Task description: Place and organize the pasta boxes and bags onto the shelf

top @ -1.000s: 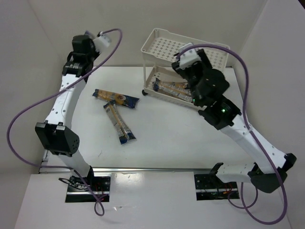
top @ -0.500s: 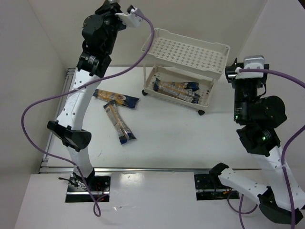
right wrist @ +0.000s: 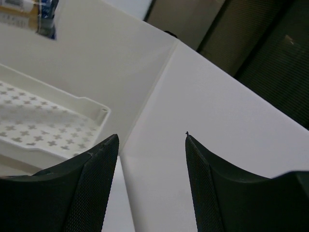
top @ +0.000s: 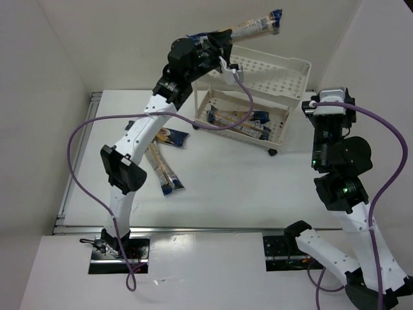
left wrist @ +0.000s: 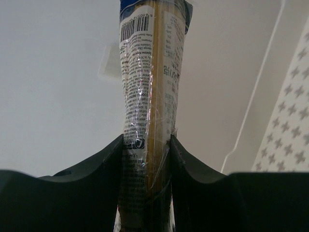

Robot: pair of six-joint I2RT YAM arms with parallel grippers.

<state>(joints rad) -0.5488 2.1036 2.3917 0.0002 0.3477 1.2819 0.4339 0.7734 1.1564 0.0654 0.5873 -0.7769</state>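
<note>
My left gripper point(top: 224, 40) is shut on one spaghetti packet point(top: 253, 26) and holds it high over the back of the shelf point(top: 292, 64), its dark blue end pointing up and right. In the left wrist view the packet point(left wrist: 149, 72) stands between my fingers, and my left gripper point(left wrist: 146, 145) grips its lower part. Spaghetti packets point(top: 237, 121) lie on the shelf's lower tray. Two more packets point(top: 162, 169) lie on the table left of the shelf, one point(top: 169, 135) partly behind my left arm. My right gripper point(top: 328, 110) is open and empty, raised to the right of the shelf.
The right wrist view shows my open right gripper point(right wrist: 149, 140), a corner of the shelf's top tray point(right wrist: 91, 108) and the held packet's blue end point(right wrist: 46, 12). White walls close in behind and on both sides. Purple cables loop off both arms.
My left arm has swung from the back left to above the shelf, carrying the packet. My right arm drew back from the shelf to the right and has since stayed raised.
</note>
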